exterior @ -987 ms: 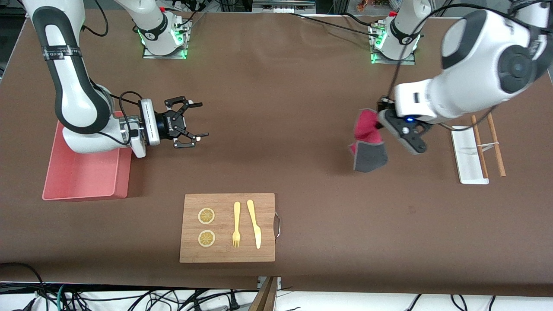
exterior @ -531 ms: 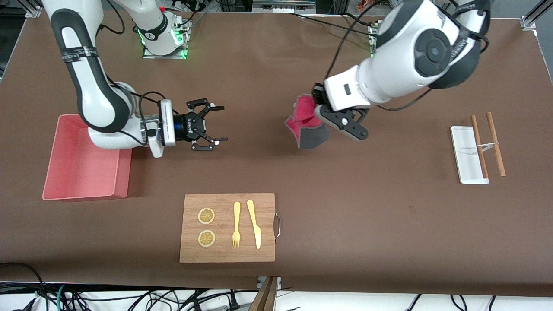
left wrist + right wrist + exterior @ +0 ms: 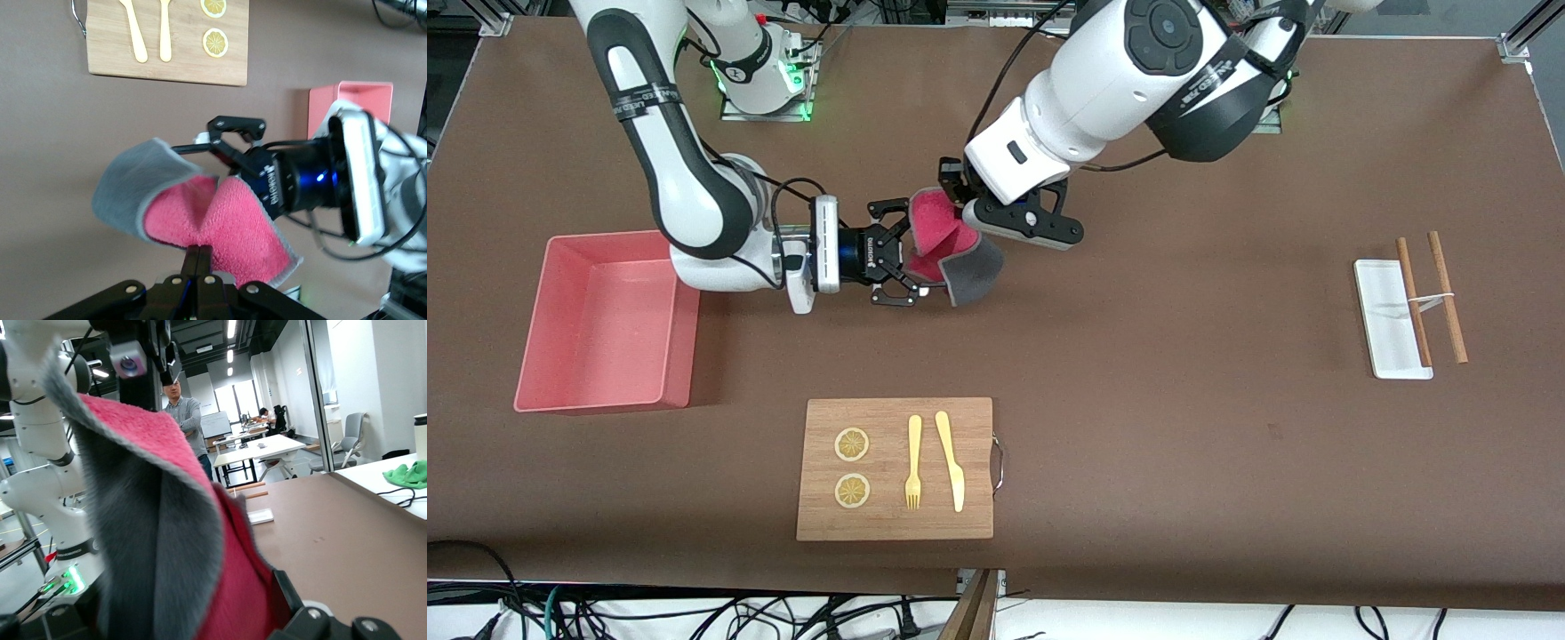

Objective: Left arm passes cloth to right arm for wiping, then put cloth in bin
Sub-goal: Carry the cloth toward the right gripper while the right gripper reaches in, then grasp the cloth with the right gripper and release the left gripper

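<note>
Our left gripper (image 3: 971, 216) stays clenched on the cloth (image 3: 947, 249), while our right gripper (image 3: 903, 256) has its jaws spread around the cloth's edge. Within the last few seconds we carried the cloth from near the white tray (image 3: 1390, 320) to mid-table, so the handover can begin; the bin (image 3: 596, 322) waits at the right arm's end.

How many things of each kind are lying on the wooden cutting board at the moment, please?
Lemon slices: 2
Fork: 1
Knife: 1
Total: 4 on the cutting board
</note>
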You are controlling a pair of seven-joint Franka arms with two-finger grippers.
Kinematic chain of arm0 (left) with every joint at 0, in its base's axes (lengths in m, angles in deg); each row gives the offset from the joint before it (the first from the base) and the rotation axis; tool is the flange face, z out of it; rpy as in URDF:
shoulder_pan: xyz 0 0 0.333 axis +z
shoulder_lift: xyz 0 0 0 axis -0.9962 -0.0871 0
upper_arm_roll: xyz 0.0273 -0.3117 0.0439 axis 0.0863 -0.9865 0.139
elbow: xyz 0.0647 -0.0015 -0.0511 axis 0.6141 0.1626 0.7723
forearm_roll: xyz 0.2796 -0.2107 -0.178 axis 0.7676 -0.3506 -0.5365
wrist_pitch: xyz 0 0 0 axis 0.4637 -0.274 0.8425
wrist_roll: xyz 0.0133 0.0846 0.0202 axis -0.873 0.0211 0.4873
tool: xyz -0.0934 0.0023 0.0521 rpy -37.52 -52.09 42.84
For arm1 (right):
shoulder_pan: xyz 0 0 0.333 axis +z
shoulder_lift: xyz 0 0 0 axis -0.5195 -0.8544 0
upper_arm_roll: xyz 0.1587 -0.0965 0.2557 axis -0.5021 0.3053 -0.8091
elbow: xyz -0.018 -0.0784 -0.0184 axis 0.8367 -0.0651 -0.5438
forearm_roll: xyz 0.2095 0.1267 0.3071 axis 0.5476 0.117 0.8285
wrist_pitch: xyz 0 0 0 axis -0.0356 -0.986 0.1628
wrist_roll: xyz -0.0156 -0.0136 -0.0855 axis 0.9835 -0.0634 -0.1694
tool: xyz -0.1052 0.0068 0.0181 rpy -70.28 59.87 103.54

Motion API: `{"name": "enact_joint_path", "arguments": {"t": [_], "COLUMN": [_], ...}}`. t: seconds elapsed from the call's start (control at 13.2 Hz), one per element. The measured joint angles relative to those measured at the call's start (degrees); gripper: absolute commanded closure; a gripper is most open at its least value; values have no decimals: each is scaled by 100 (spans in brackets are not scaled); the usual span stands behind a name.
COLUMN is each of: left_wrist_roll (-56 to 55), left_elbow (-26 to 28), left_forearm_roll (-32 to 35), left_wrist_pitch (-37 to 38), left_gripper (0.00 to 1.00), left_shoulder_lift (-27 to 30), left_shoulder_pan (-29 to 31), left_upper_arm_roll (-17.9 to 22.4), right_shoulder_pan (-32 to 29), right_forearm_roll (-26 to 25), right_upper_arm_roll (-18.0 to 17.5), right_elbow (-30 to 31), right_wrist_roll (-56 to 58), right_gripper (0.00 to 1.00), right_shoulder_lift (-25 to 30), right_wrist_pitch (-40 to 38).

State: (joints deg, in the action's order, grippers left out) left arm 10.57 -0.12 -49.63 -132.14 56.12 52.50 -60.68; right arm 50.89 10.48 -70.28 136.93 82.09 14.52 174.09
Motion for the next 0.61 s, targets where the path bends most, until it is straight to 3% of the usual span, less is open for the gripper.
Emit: {"name": "enact_joint_path", "arguments": {"t": [0.08,0.15,0.23,0.3,0.38,0.61], "left_wrist_roll": [-181,-277,-316,-333,-339,-343], "left_elbow": [-8,-15,-22,-31,-37,-47], "left_forearm_roll": [0,0,0,0,0,0], "left_wrist_pitch": [-121,-175,-185,-186,-187,-188], "left_gripper": [100,100,100,100,100,100], "left_shoulder_lift": [-26,-37,-38,-38,-38,-38], "left_shoulder_pan": [-31,-45,-47,-47,-47,-47], "left_upper_arm_roll": [0,1,4,11,16,25], "right_shoulder_pan": [63,101,112,110,108,106], "right_forearm_roll": [89,152,213,267,301,458], "right_upper_arm_roll": [-3,-3,-3,-2,0,7], "right_elbow": [0,0,0,0,0,0], "right_wrist_roll": [18,66,184,320,396,461], "right_gripper": [4,21,59,88,100,100], "right_shoulder_lift": [0,0,0,0,0,0], "right_wrist_pitch": [89,148,174,182,185,187]}}
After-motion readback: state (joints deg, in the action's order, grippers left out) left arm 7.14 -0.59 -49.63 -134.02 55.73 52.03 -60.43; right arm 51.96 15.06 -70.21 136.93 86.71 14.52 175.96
